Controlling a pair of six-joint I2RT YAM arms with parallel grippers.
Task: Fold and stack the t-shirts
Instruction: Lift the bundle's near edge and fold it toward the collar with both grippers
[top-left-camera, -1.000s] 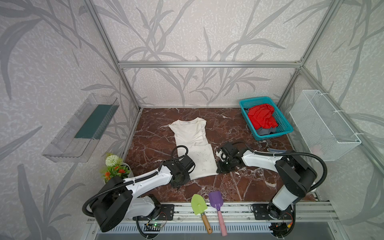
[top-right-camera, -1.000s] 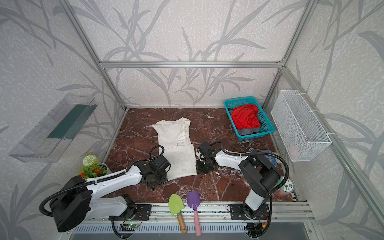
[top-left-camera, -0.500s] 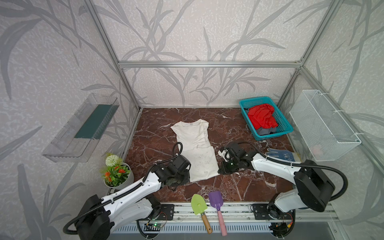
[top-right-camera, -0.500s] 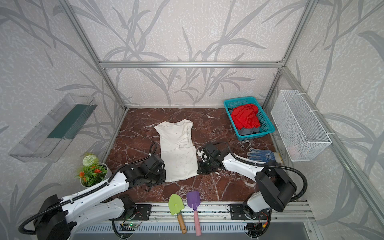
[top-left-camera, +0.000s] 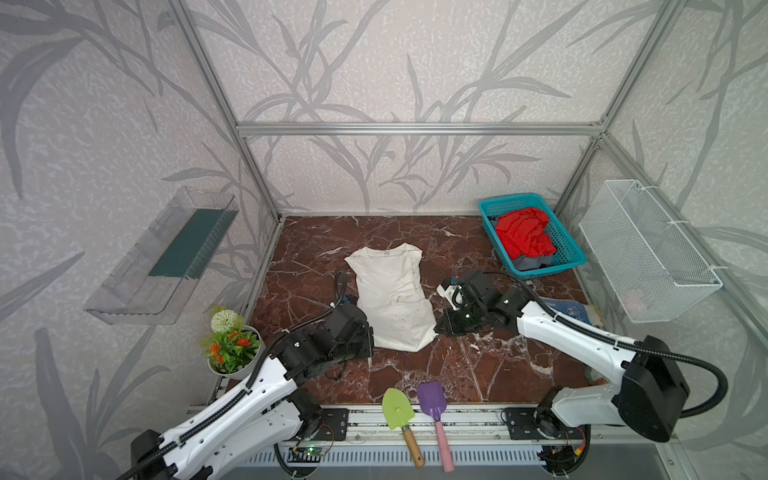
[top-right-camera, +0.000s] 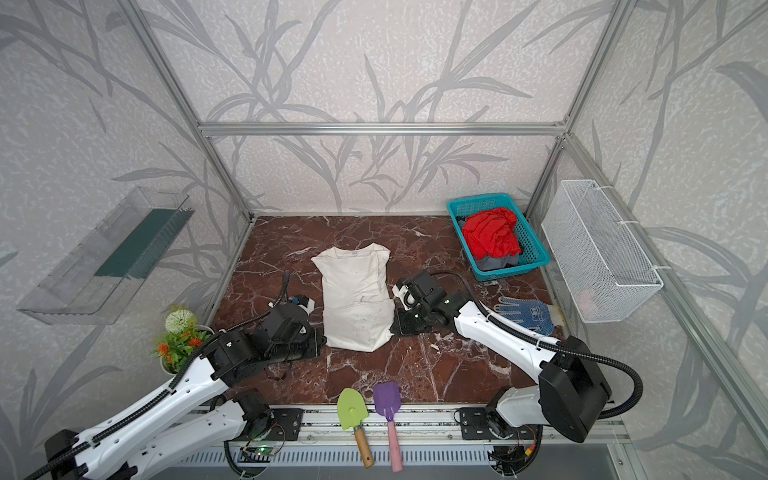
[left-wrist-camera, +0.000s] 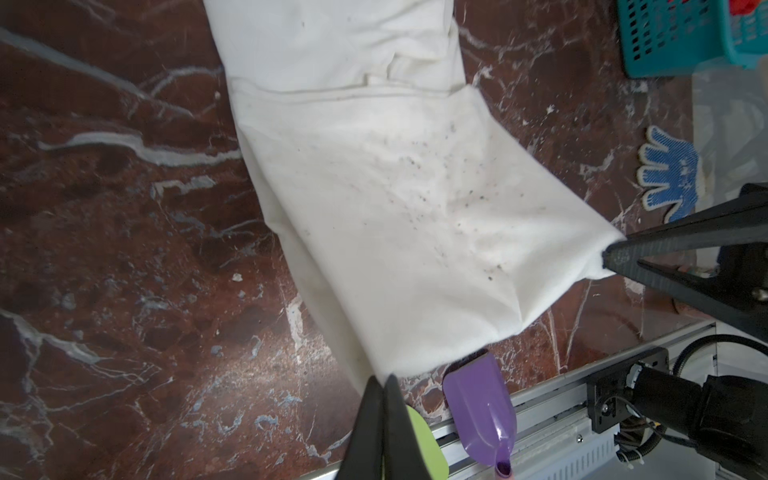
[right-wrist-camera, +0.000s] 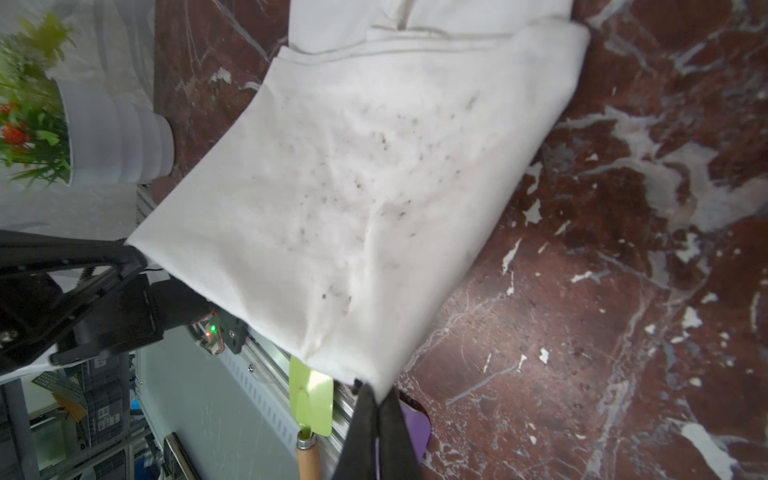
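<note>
The cream-white t-shirt lies lengthwise mid-table, collar to the far side, with a hem line across its middle. My left gripper is shut on its near left corner; the wrist view shows the jaws pinching cloth. My right gripper is shut on the near right corner, also seen from its wrist. The near end is stretched taut between them. A red t-shirt lies crumpled over a dark grey one in the teal basket at the far right.
A blue-and-white glove lies right of the right arm. A flower pot stands by the left arm. A green trowel and a purple scoop rest at the front edge. A wire basket and a clear shelf hang on the side walls.
Both arms have risen, their elbows swinging outward. The grippers kept hold of the near corners, and the shirt has slid slightly towards the front.
</note>
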